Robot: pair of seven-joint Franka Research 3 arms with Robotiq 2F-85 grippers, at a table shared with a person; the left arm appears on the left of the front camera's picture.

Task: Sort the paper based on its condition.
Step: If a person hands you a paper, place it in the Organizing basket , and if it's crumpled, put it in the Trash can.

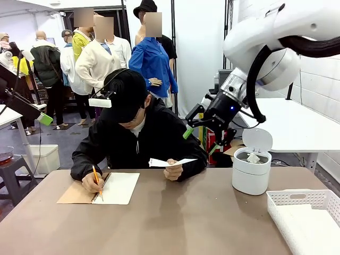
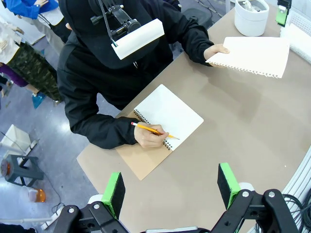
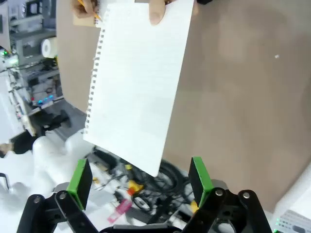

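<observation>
White and flat, the torn-out paper sheet point(image 1: 171, 161) hangs above the far edge of the brown table point(image 1: 175, 218), pinched at one end by the person's hand point(image 1: 173, 170); its perforated edge shows in the right wrist view point(image 3: 138, 82), where a thumb point(image 3: 156, 10) clamps the top at 12 o'clock. In the left wrist view the sheet point(image 2: 252, 56) sits at 2 o'clock, lifted off the tabletop. The right gripper point(image 1: 201, 139) hovers in the air at 2 o'clock of the sheet, near but apart from it, its green-padded fingers point(image 3: 80, 182) spread wide with nothing between them. The left gripper point(image 2: 171, 187) is likewise wide apart and empty, high above the table, looking down. At 9 o'clock of the sheet in the front view lies a spiral notebook point(image 1: 109, 188), open on its brown cover, where the person's other hand point(image 1: 91, 183) presses a yellow pencil point(image 1: 96, 180) to the page. A white round bin point(image 1: 251, 169) with its lid flipped up stands at 3 o'clock of the sheet, something crumpled and white inside it. A white lattice basket point(image 1: 305, 212) occupies the table's near right corner, at 4 o'clock
</observation>
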